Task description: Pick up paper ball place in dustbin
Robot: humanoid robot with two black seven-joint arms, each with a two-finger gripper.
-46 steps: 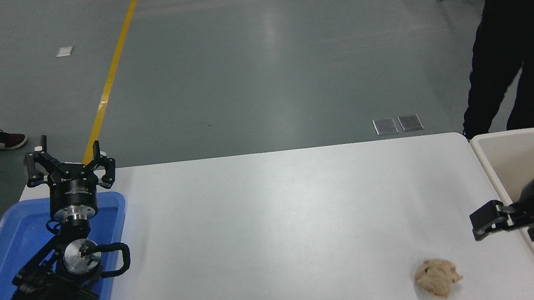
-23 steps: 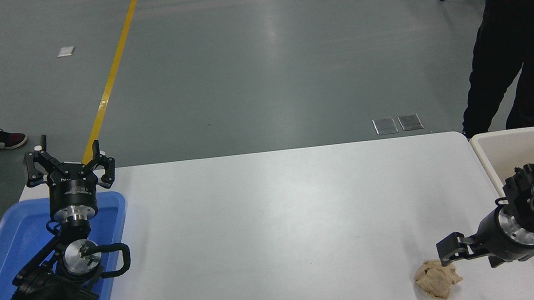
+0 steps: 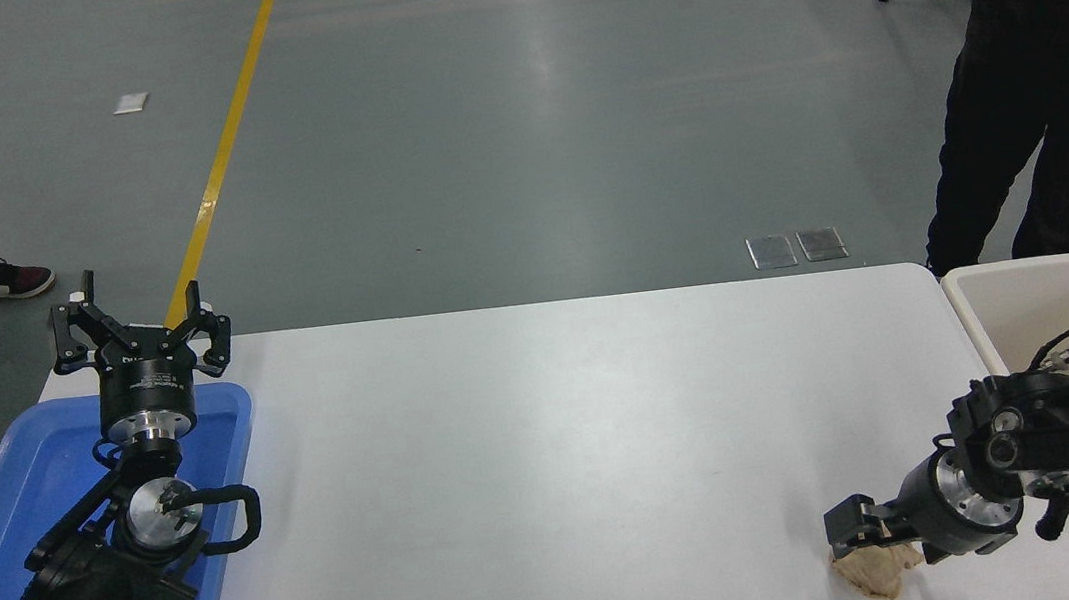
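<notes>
Single head view, high on the robot's side of the white worktop (image 3: 550,439), facing forward and down across it, floor beyond its far edge, moderately near

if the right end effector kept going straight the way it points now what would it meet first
The right end effector points almost straight down, right over the paper ball, so it would likely meet the ball first, then the white table. Depth is unclear.
</notes>
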